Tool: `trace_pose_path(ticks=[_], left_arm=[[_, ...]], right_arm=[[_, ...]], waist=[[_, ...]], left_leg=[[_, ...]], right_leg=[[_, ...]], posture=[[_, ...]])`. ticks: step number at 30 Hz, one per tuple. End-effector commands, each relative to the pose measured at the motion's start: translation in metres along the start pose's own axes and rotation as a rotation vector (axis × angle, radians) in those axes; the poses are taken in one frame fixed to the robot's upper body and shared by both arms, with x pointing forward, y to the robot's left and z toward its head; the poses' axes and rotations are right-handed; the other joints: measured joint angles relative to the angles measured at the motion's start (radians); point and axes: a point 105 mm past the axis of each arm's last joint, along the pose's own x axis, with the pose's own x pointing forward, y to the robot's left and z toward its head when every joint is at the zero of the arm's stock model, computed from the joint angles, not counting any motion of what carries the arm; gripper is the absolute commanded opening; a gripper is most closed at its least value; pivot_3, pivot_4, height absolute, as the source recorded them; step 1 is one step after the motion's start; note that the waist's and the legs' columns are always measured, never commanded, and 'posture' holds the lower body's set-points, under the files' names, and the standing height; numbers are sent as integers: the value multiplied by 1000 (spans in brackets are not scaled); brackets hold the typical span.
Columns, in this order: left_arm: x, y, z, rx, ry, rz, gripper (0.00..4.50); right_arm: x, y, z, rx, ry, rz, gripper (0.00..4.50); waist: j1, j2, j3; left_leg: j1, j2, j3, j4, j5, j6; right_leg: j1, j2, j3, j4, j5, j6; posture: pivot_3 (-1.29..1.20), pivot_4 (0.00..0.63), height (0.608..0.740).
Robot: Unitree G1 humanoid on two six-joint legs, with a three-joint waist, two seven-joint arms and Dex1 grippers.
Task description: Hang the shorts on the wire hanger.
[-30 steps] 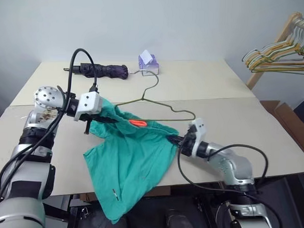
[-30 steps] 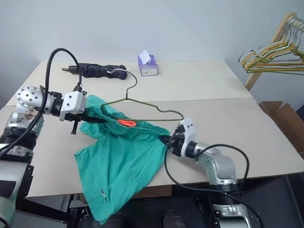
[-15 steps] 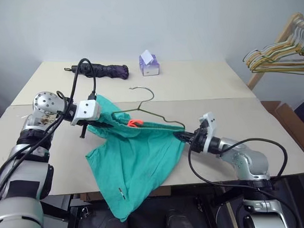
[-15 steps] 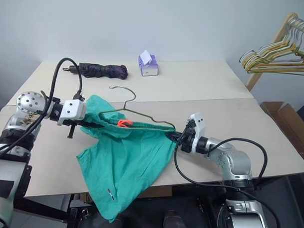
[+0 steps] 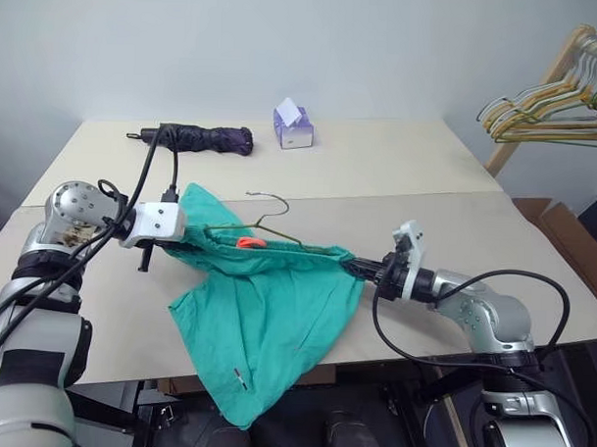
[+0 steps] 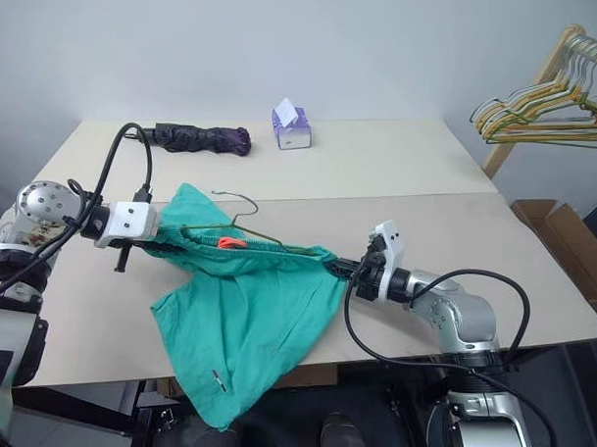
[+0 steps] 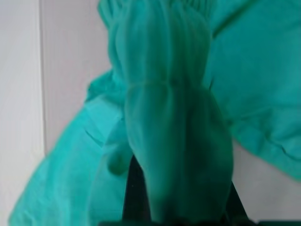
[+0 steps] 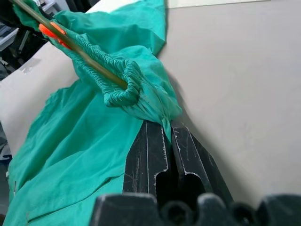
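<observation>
two black-fingered grippers, both clenched on teal-green soft fabric shorts point(image 5: 266, 311) stretched between them above a beige tabletop point(image 5: 379, 177).
left gripper point(image 5: 185, 247) pinches one waistband end, right gripper point(image 5: 361, 270) the other; right wrist view shows its fingers point(image 8: 148, 160) nipping bunched elastic. thin olive-gold wire hanger point(image 5: 264, 220) runs inside the waistband, hook exposed, its lower wire hidden by cloth. left wrist view: fabric hides the fingers.

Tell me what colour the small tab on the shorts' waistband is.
Orange-red tab on the teal-green shorts, clearest in the right wrist view.
</observation>
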Motion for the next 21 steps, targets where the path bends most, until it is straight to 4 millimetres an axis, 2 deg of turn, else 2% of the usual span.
trace_pose_path(ticks=[1, 13, 21], left_arm=[[-35, -1, -23, -67, 119, 46, 0], [-21, -7, -16, -22, 97, -33, 0], [-2, 5, -2, 6, 50, -24, 0]], right_arm=[[-30, -26, 12, -52, -29, -140, 14], [-29, -13, 25, -126, -48, -92, 14], [-24, 15, 37, -234, -61, 2, 14]], waist=[[0, 0, 0], [0, 0, 0], [1, 0, 0]], left_leg=[[0, 0, 0, 0, 0, 0], [0, 0, 0, 0, 0, 0], [0, 0, 0, 0, 0, 0]], right_leg=[[0, 0, 0, 0, 0, 0], [0, 0, 0, 0, 0, 0], [0, 0, 0, 0, 0, 0]], posture=[[-24, 17, 740], [-39, 8, 740], [-48, 2, 740]])
